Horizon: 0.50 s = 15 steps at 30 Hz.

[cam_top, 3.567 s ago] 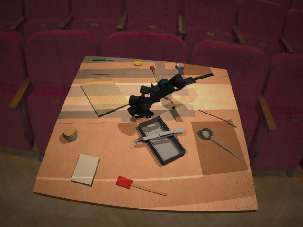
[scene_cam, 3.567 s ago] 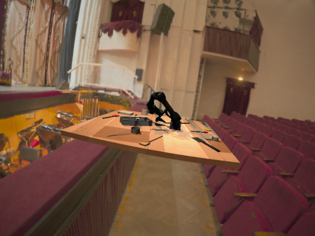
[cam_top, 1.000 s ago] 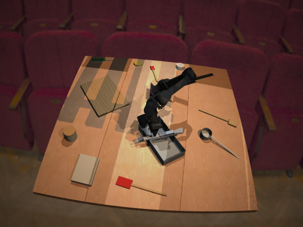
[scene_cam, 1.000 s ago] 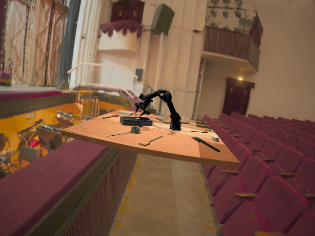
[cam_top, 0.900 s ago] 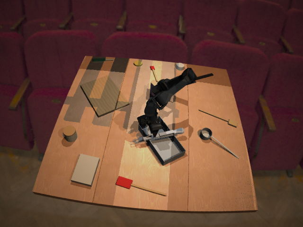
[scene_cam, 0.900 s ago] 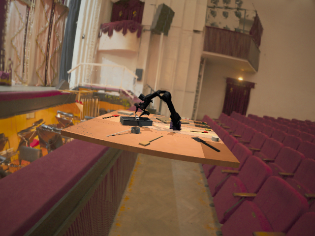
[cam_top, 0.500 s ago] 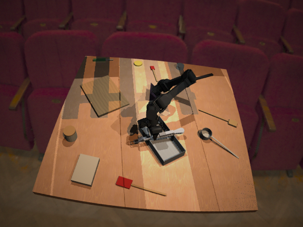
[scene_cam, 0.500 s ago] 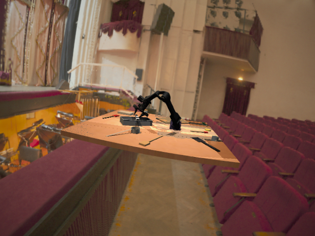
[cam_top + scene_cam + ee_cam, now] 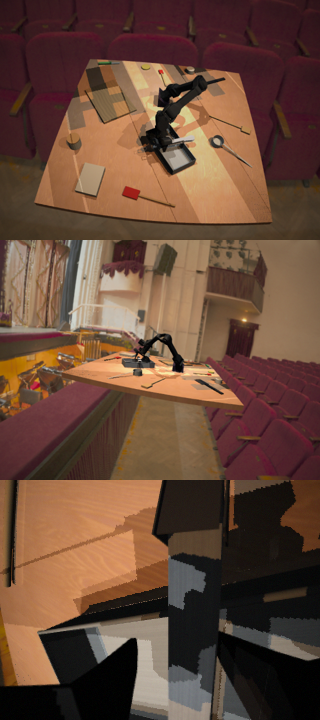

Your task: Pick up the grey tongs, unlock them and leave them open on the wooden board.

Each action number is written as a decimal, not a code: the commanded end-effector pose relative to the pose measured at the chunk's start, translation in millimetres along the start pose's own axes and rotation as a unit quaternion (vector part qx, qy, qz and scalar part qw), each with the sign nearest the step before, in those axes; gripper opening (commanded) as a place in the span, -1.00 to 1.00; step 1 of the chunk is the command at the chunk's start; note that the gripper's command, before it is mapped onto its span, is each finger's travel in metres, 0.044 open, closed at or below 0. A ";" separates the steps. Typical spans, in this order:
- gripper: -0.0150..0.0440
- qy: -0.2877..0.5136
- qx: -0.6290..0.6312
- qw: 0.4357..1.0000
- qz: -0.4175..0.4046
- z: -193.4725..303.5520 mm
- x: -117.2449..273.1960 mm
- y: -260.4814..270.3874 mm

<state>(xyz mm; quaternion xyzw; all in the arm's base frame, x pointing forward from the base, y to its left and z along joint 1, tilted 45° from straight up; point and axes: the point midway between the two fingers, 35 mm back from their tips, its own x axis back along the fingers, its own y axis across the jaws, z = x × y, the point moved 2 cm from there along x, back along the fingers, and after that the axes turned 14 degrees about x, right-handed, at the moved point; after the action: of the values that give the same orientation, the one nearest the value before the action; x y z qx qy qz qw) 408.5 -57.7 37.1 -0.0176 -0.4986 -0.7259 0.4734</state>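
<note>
The grey tongs (image 9: 185,141) (image 9: 194,595) lie across the black-walled roasting tin (image 9: 184,166) (image 9: 130,364) (image 9: 67,660), their arms close together. My gripper (image 9: 164,148) (image 9: 175,640) is open and low over the tin. In the wrist view its fingers stand on either side of the tongs; the right finger appears close to the tongs' edge, and a gap shows beside the left finger. Whether either finger touches them is unclear. A dark block sits across the tongs at the top of the wrist view. The arm hides the middle of the tongs in the top view. The wooden board (image 9: 102,100) lies flat at the back left.
A round wooden-topped pot (image 9: 73,141), a pale block (image 9: 90,179) and a red spatula (image 9: 131,192) lie on the left and front. A small saucepan (image 9: 217,141) and a tan spatula (image 9: 245,129) lie right of the tin.
</note>
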 end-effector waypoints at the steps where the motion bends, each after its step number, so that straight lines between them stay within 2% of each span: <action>1: 0.39 0.001 -0.005 1.000 0.002 1.7 -7.3 -3.2; 5: 0.39 0.001 -0.005 1.000 0.002 2.1 -9.6 -3.2; 11: -0.14 0.002 0.000 1.000 0.000 1.4 -6.8 -0.5; 15: -0.23 0.002 0.000 1.000 0.000 1.4 -6.8 -0.5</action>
<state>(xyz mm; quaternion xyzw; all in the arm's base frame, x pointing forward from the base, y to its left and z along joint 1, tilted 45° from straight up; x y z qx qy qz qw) 411.2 -51.8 33.8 -0.0168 -0.4972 -0.7265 0.4741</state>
